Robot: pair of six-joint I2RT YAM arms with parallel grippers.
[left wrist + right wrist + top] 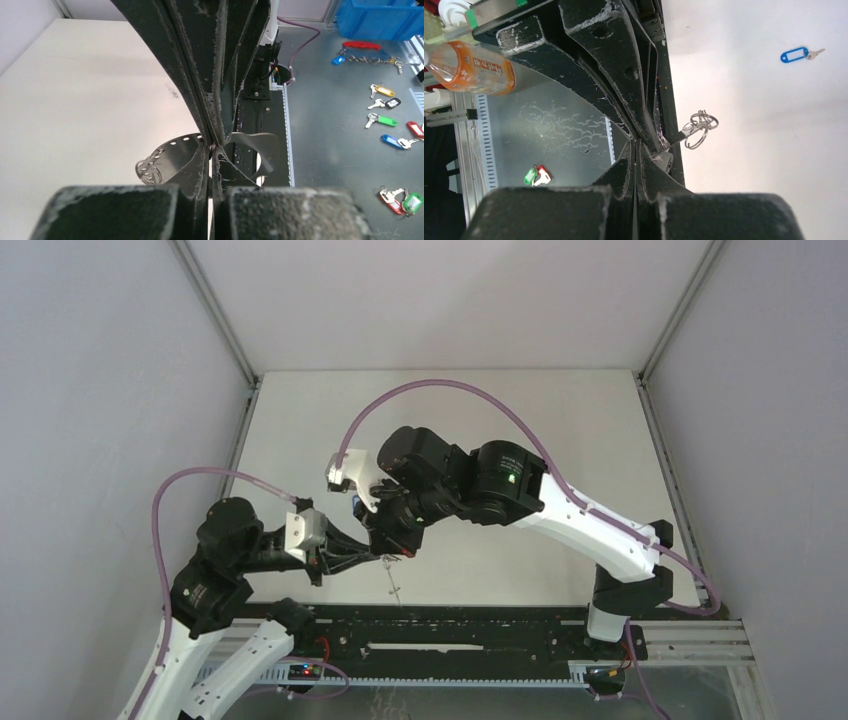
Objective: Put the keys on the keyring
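Observation:
My two grippers meet tip to tip above the table's near middle. My left gripper (376, 556) (215, 150) is shut on the keyring (167, 157), a grey band with a row of small holes and rings that curls out to the left of its fingers. The keyring's small rings (700, 129) also show in the right wrist view. A thin silver piece (395, 585) hangs below the grippers. My right gripper (396, 540) (636, 145) is shut, and the keyring is right at its pads. The blue-headed key (796, 54) lies alone on the white table. The black-headed key lies on the grey bench.
Off the table's near edge, several coloured tagged keys (385, 120) lie on the grey bench, with a blue bin (380, 17) behind them. An orange bottle (471, 67) and green and red tagged keys (536, 175) are also there. The black rail (450, 625) runs along the near edge.

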